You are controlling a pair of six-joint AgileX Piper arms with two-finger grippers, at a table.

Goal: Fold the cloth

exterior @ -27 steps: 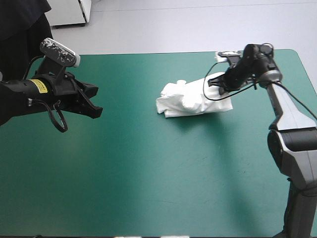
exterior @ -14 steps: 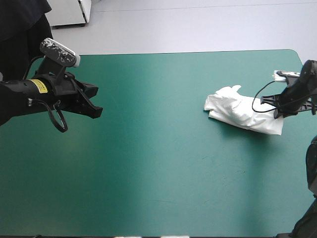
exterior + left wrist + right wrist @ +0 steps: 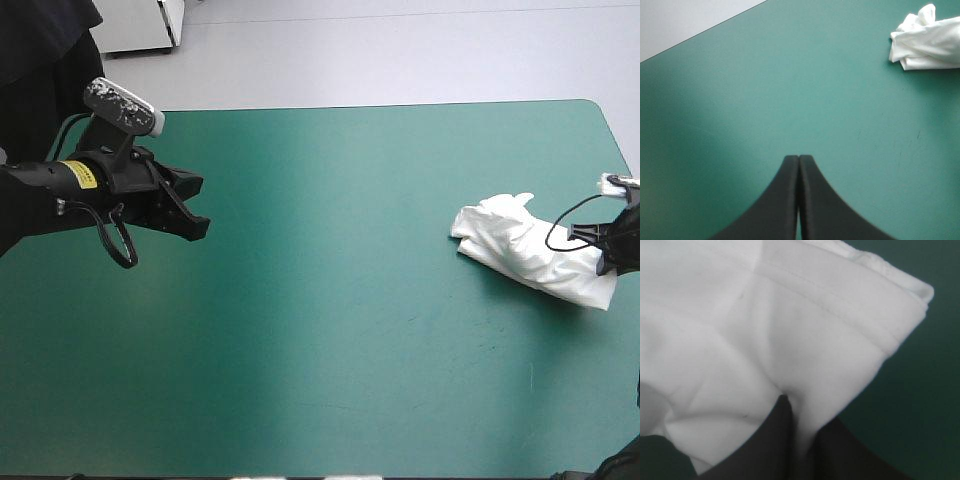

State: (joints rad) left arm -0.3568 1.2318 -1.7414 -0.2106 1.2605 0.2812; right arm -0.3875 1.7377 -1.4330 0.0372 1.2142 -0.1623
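Cloth-folding task, early stage: T-shirt (image 3: 530, 252) hangs as a crumpled white heap from the right gripper over the table (image 3: 330, 320), close to its right edge & roughly midway btw. near and far edges. Right gripper (image 3: 792, 415) is pinched on the heap's right-hand end, black fingers all but meeting w/ a fold of fabric caught btw. them; a stitched hem (image 3: 850, 305) runs just ahead of the grasp. Left gripper (image 3: 196, 216) hangs above the table's left part, well apart from the T-shirt, fingers pressed together into one point w/ nothing held. Step in hand, as judged: handling the heap single-handed, i.e. repositioning or shaking it out; no tidy fold shows yet, layers are bunched & sleeves cannot be told apart. Next move prob. calls for setting the fabric down near the right edge & letting go, then spreading it flat. That needs a 2nd grasp: left gripper would have to part its fingers, cross most of the table & take a hem or corner opposite the right gripper's next hold, so both can pull the T-shirt taut before any fold.
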